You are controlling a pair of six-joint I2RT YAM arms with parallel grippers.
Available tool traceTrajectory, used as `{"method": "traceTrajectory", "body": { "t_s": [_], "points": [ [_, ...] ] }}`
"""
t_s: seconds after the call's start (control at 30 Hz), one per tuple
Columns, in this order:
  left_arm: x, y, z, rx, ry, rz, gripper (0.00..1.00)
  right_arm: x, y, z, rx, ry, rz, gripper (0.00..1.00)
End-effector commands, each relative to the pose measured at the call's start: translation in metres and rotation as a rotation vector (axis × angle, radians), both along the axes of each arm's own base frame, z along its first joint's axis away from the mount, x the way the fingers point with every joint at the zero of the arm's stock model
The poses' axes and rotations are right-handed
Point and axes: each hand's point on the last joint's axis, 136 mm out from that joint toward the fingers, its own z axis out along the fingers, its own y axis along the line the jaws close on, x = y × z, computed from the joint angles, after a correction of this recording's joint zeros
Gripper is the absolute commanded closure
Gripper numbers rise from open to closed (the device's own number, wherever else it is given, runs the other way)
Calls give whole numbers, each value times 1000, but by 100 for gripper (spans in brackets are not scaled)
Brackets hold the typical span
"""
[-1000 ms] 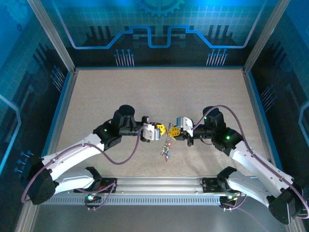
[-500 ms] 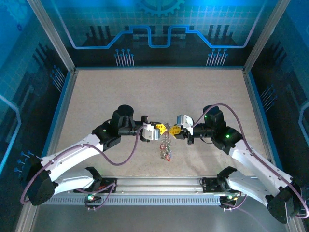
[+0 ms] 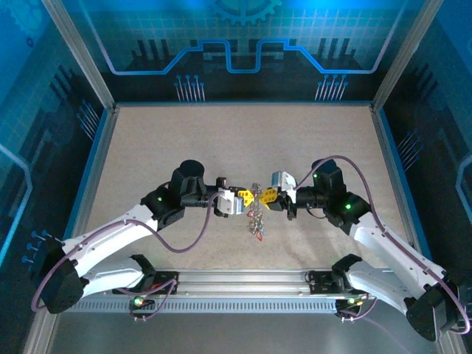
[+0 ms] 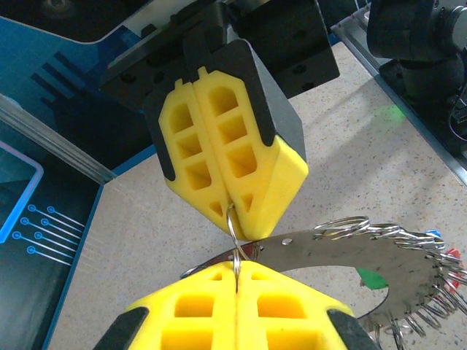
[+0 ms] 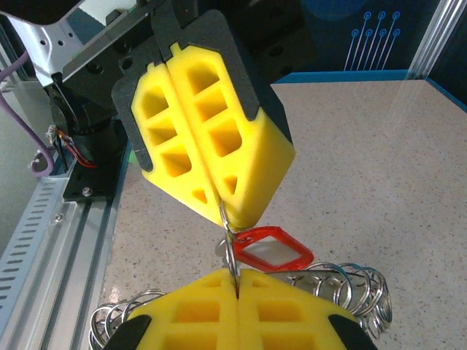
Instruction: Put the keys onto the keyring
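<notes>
The left gripper [image 3: 248, 196] and the right gripper [image 3: 263, 197] stood tip to tip above the middle of the beige speckled table top [image 3: 221, 140]; on each one the yellow foam pads [image 4: 219, 138] were pressed fully together; between the two tips both pinched the same thin silver wire loop [image 4: 232, 232], one from each end. In the left wrist view we saw the grey metal keyring [image 4: 343, 251], a flat curved band with many small wire coils along its rim; its near end reached the loop, but we could not tell if the loop passed through it. The small silver keys [image 3: 256, 223] hung in one bunch directly under the two tips, lifted with the keyring; whether the lowest key touched the table we could not tell. A red plastic tag [image 5: 271, 251] lay just behind the loop in the right wrist view; a green plastic tag [image 4: 372, 279] showed under the band in the left wrist view.

Compared with one second before, both grippers had stayed closed and almost in the same place; only the bunch differed; its lower end had pointed a little to the left then, and now it pointed a little to the right.
</notes>
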Motion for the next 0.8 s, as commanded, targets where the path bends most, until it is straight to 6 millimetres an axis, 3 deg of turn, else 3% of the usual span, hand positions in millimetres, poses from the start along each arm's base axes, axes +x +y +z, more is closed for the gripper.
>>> {"method": "traceTrajectory", "body": {
  "t_s": [0.0, 0.43, 0.77],
  "points": [
    [-14, 0, -7, 3, 19, -63, 100, 7, -1, 29, 75, -53, -16, 100],
    [-14, -5, -17, 25, 3, -57, 100, 17, -1, 35, 134, 10, -50, 100],
    [-9, -7, -9, -47, 1, -22, 100, 23, -1, 35, 171, 42, -85, 100]
  ]
}}
